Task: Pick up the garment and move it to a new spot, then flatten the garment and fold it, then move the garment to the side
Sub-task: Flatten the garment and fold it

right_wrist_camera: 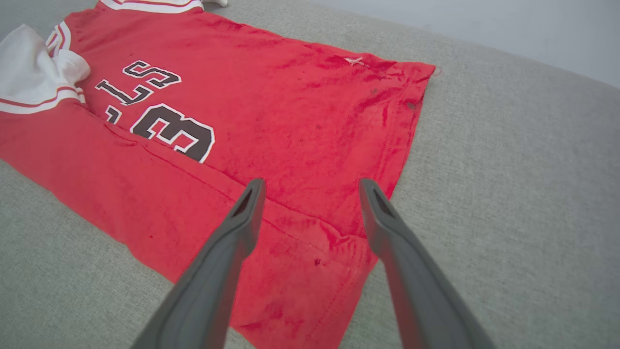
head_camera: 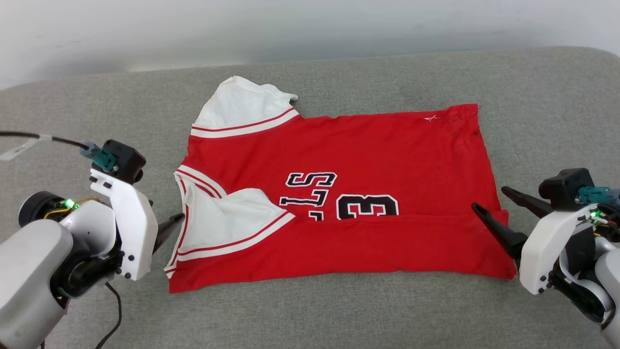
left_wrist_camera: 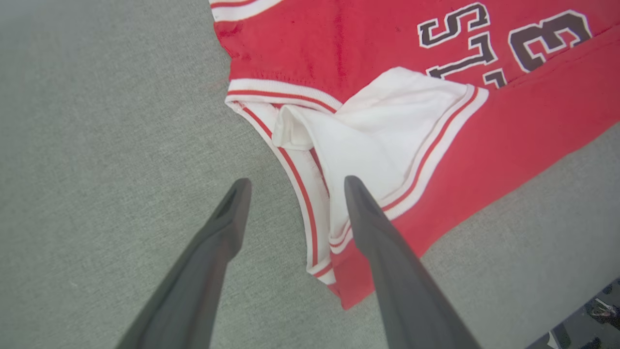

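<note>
The garment lies flat across the middle of the grey cloth-covered tabletop, with its collar toward the robot's left and its hem toward the right. The near long edge is folded up over the foot of the number, and the near white sleeve is turned in. Bare cloth runs all round it (widest left and right). The left gripper straddles the collar's striped edge and the right gripper the hem's near end, both spread wide and holding nothing.

The left arm and right arm: white shells, grey forearms, black joints, green lights, teal plugs. The left gripper and right gripper carry long dark fingers.
</note>
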